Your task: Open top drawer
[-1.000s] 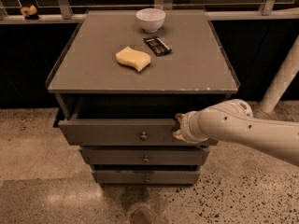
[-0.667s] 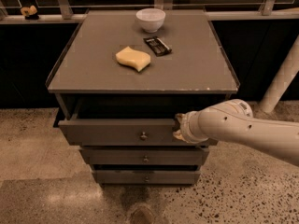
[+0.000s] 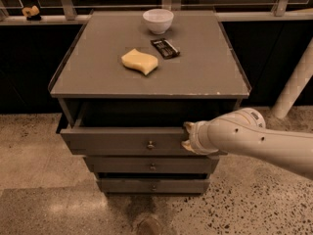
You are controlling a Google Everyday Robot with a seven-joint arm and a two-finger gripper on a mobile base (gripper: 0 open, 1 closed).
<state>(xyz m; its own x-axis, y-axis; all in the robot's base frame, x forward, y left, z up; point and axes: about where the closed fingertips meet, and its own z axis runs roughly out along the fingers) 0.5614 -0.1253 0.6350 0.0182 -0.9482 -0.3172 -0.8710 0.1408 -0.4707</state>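
The top drawer (image 3: pixel 122 141) of the grey-brown cabinet is pulled partly out, a dark gap showing behind its front. A small round metal knob (image 3: pixel 150 144) sits at the centre of its front. My gripper (image 3: pixel 188 136) is at the right end of the drawer front, on its upper edge, with the white arm (image 3: pixel 254 141) reaching in from the right. Two narrower drawers, the middle one (image 3: pixel 152 165) and the bottom one (image 3: pixel 152 185), are shut below.
On the cabinet top (image 3: pixel 205 72) lie a yellow sponge (image 3: pixel 139 61), a white bowl (image 3: pixel 158 20) and a dark flat packet (image 3: pixel 165 47). A white post (image 3: pixel 293 84) stands at the right. A railing runs behind. Speckled floor (image 3: pixel 34 180) lies around.
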